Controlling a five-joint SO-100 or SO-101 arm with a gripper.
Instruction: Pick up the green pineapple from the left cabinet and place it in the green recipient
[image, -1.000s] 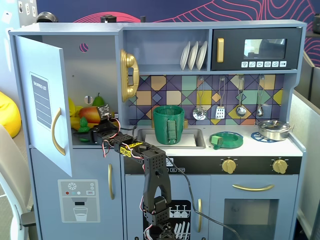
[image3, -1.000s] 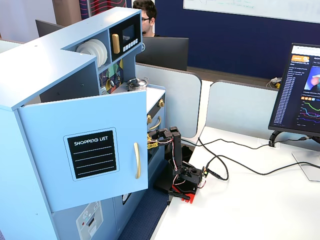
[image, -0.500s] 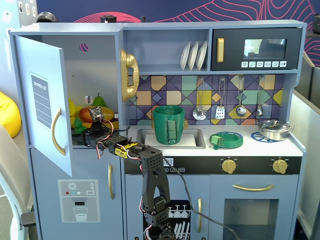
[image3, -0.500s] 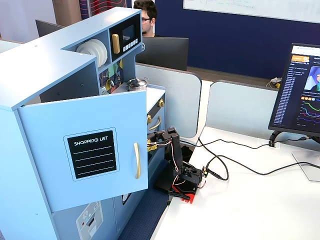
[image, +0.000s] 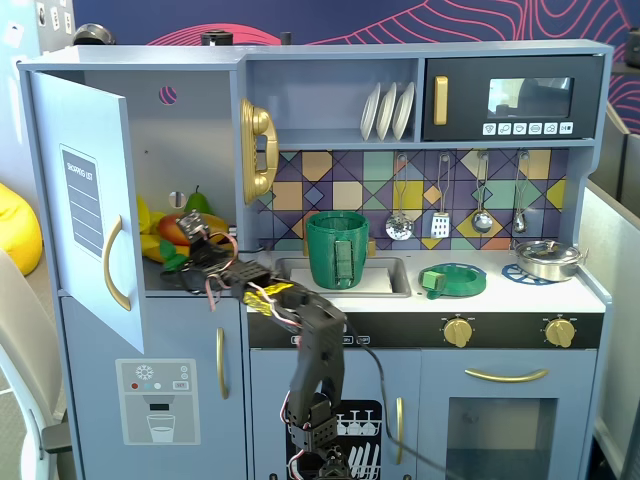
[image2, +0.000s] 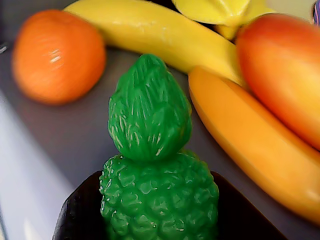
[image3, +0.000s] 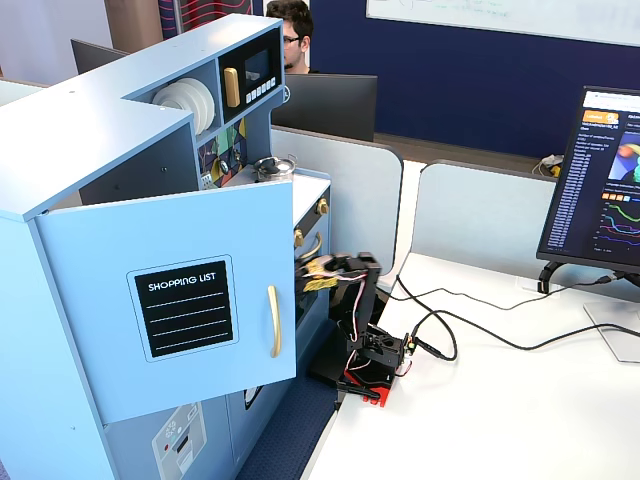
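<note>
Green pineapple (image2: 157, 165): glossy bumpy body; ridged leafy crown; between dark jaws.

Green pineapple (image2: 152, 165) in the left cabinet (image: 190, 150), before banana (image2: 150, 32), orange (image2: 57, 55) at left.

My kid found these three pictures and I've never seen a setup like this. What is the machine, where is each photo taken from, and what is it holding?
It is a small robot arm standing before a toy kitchen. One fixed view faces the kitchen; the other looks from the side, past the open cabinet door. The close-up comes from a camera on the arm's wrist. The end effector reaches into the open cabinet, where toy fruit lies. In the wrist view, its dark fingers sit on both sides of a green pineapple; a firm grip can't be confirmed. A green mug waits in the sink.
</note>
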